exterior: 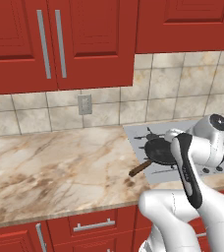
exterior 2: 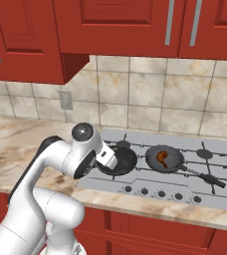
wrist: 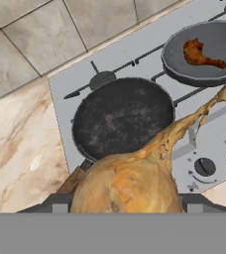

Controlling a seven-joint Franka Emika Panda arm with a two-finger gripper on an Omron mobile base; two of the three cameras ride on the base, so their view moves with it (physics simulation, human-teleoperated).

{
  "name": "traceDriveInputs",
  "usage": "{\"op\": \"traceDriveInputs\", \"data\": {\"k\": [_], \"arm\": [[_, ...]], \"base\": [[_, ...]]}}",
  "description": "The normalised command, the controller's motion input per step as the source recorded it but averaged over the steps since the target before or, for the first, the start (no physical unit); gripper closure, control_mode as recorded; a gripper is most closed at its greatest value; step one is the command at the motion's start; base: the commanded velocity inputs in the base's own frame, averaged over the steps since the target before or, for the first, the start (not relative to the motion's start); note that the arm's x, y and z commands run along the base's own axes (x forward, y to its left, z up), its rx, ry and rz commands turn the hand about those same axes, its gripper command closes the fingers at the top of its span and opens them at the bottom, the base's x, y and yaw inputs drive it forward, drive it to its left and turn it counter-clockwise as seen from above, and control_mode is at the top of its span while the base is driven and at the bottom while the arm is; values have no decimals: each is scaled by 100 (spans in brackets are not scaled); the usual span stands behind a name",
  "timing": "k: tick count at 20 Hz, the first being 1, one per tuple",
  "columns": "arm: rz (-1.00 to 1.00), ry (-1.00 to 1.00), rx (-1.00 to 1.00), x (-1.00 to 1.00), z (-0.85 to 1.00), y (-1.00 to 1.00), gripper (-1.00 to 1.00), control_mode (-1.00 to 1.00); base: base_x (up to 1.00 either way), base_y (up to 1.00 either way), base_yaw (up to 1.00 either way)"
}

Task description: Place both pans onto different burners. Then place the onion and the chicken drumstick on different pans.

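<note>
One onion [wrist: 130, 183] clamped in pincer [wrist: 122, 206]; two pans: black pan [wrist: 122, 116] bare, grey pan [wrist: 204, 52] holds one drumstick [wrist: 200, 54].

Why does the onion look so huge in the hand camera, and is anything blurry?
Hand view: the onion sits right at the lens between the fingers, so it looms over the empty pan. Base views: evenly lit, sharp, with no glare.

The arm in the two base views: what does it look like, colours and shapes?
A glossy white arm of rounded, tube-like segments, with dark grey to black joint caps and a black strip along one link. No loose cables are visible. The gripper's fingers look dark grey.
</note>
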Motion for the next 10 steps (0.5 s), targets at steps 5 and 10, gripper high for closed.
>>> {"op": "traceDriveInputs", "data": {"k": [5,10], "arm": [[0,0,0,22,-19,0,100,-100],[0,0,-1,16,-14,0,100,-100]], "base": [[0,0,0],[0,0,0]]}}
